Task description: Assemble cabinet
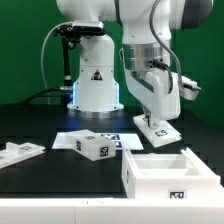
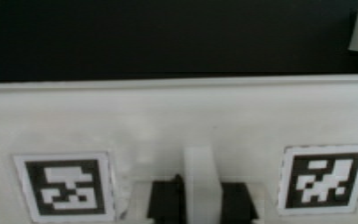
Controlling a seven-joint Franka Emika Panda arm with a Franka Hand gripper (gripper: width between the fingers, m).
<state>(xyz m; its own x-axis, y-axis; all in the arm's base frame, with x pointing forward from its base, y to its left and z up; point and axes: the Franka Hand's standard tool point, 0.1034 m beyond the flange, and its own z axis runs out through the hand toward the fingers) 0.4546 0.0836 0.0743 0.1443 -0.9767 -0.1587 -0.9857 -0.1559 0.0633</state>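
My gripper point(image 1: 155, 117) hangs over the table behind the white compartmented box point(image 1: 170, 172) of the cabinet, which stands open-topped at the front on the exterior view's right. The gripper is shut on a white tagged cabinet panel point(image 1: 157, 127). In the wrist view the panel point(image 2: 176, 120) fills the lower two thirds of the picture with a tag on each side. Its thin white rib sits between my dark fingers point(image 2: 158, 203), where the gripper point(image 2: 197, 198) closes. A small tagged white block point(image 1: 95, 146) lies in the middle. A flat white panel point(image 1: 20, 153) lies on the exterior view's left.
The marker board point(image 1: 105, 134) lies flat in front of the white robot base point(image 1: 95, 85). Cables hang along the arm at the exterior view's right. The table is black, with its light front edge low in the exterior view.
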